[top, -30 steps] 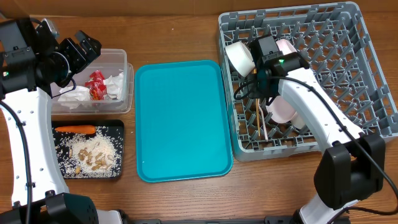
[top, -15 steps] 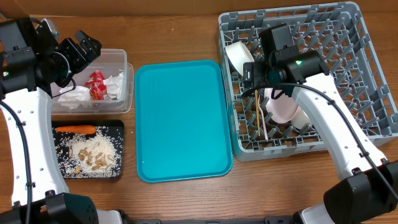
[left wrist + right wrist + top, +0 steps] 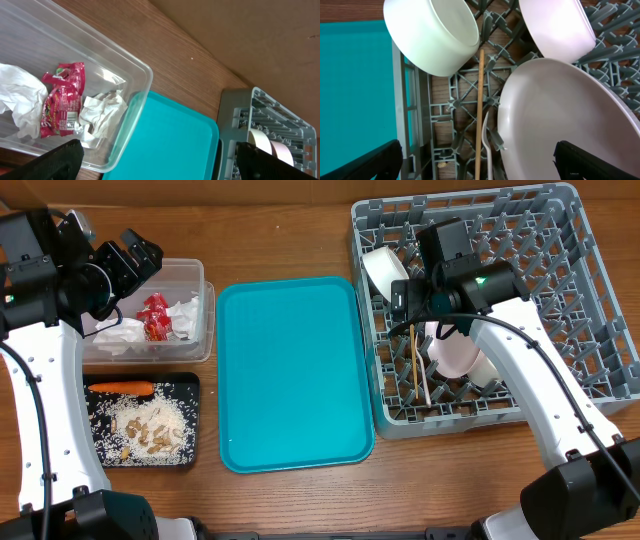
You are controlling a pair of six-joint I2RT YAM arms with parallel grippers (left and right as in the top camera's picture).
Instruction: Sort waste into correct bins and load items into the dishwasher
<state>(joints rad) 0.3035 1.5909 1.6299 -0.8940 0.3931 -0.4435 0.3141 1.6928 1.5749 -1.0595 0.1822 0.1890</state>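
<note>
In the rack [image 3: 480,418] on the right, the stick [image 3: 417,370] lies pointing near to far, just below the right end effector [image 3: 408,305], whose fingers are apart. Far left, the left end effector [image 3: 135,255] is by the tub [image 3: 205,330], fingers apart too.

I see teal tray [image 3: 290,370] bare: widest passage, in middle. Grey rack [image 3: 560,290] left side crowded: white bowl [image 3: 383,272], pink plate [image 3: 455,355], wooden stick [image 3: 418,375] block descent. Rack right half only pegs. Clear tub [image 3: 205,310] partly filled by napkins [image 3: 118,335], red wrapper [image 3: 155,318].
</note>
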